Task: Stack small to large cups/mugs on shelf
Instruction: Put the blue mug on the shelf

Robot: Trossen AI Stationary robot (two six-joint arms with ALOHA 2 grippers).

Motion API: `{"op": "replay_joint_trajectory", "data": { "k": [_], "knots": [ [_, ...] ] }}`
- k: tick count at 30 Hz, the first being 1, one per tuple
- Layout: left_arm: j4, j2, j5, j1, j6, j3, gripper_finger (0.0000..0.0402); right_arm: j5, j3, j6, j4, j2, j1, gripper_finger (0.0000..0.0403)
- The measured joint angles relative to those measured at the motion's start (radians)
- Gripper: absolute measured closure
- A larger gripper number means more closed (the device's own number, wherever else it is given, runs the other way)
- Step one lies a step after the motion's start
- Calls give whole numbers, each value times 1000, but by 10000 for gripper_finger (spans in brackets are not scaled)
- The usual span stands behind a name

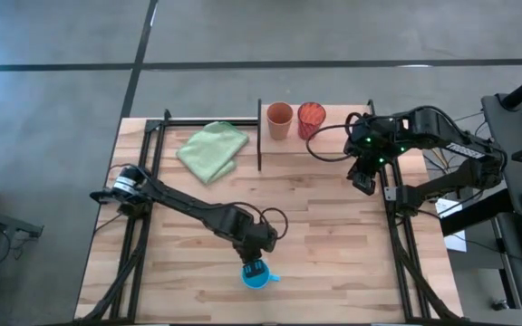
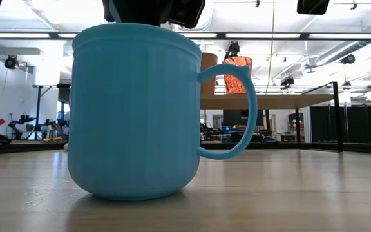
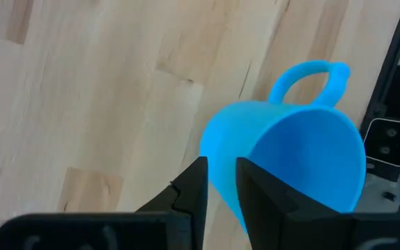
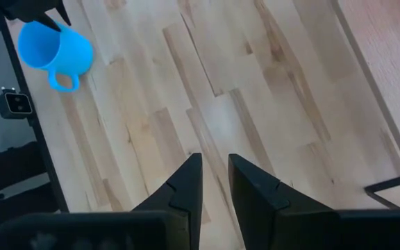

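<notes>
The bright blue mug (image 1: 259, 279) (image 2: 134, 109) stands upright on its base near the table's near edge, its handle (image 3: 311, 76) pointing to the table's right. My left gripper (image 1: 256, 264) (image 3: 221, 167) is directly above it, slightly open at its rim. The plain light-orange cup (image 1: 279, 120) (image 2: 209, 71) and the textured orange-red cup (image 1: 311, 118) (image 2: 237, 74) stand side by side on the light-wood shelf (image 1: 284, 147) at the far edge. My right gripper (image 1: 362, 184) (image 4: 215, 161) hovers slightly open over the table's right side, just in front of the shelf, holding nothing. My left gripper is at the mug's rim wall (image 3: 222, 182) on the side away from the handle. One finger (image 3: 196, 184) is outside the wall and one finger (image 3: 259, 198) is inside the mug. The fingers come from above, pointing down. The mug's base rests on the table.
A pale green folded cloth (image 1: 211, 149) lies at the table's far left, beside the shelf's black upright frame (image 1: 259, 136). Black rails (image 1: 397, 235) run along the table's left and right sides. Bare planks (image 4: 207, 104) lie between the mug and the shelf.
</notes>
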Motion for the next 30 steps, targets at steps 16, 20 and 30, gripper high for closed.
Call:
{"op": "replay_joint_trajectory", "data": {
  "k": [16,20,30],
  "knots": [
    [17,-3,19,-10,-2,-3,341,0,0,0,3,1,0,337],
    [18,-4,23,-15,-2,-3,341,0,0,0,10,1,0,337],
    [16,12,25,-27,0,-27,341,0,0,8,22,2,0,337]
  ]
}}
